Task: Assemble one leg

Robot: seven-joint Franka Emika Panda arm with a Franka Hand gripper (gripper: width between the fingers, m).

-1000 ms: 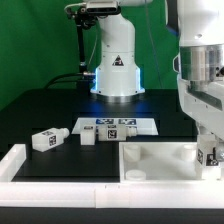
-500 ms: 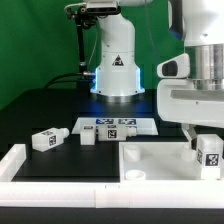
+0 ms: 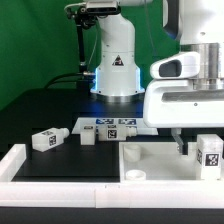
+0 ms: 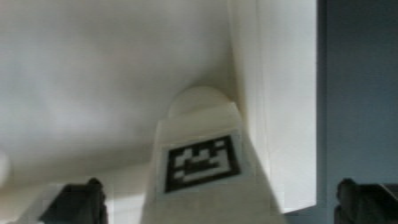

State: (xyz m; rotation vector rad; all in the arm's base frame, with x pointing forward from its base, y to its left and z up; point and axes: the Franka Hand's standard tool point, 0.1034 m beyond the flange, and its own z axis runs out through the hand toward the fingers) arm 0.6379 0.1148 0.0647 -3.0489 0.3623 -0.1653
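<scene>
A stubby white leg (image 3: 209, 152) with a black-and-white tag stands upright on the large white panel (image 3: 155, 160) at the exterior view's right. My gripper (image 3: 200, 146) hangs over it. In the wrist view the leg (image 4: 210, 150) rises between my gripper's (image 4: 219, 203) two dark fingertips (image 4: 75, 202). The jaws stand wide apart on either side of the leg, with a gap on each side. The gripper is open and holds nothing.
Three more tagged white legs (image 3: 47, 139) (image 3: 88, 135) lie on the black table at the exterior view's left. The marker board (image 3: 118, 126) lies behind the panel. A raised white rim (image 3: 20, 162) runs along the front. The robot base (image 3: 115, 70) stands at the back.
The wrist has turned, so the hand now shows its broad side, and it has stayed in place over the leg. The leg and the other parts have not moved.
</scene>
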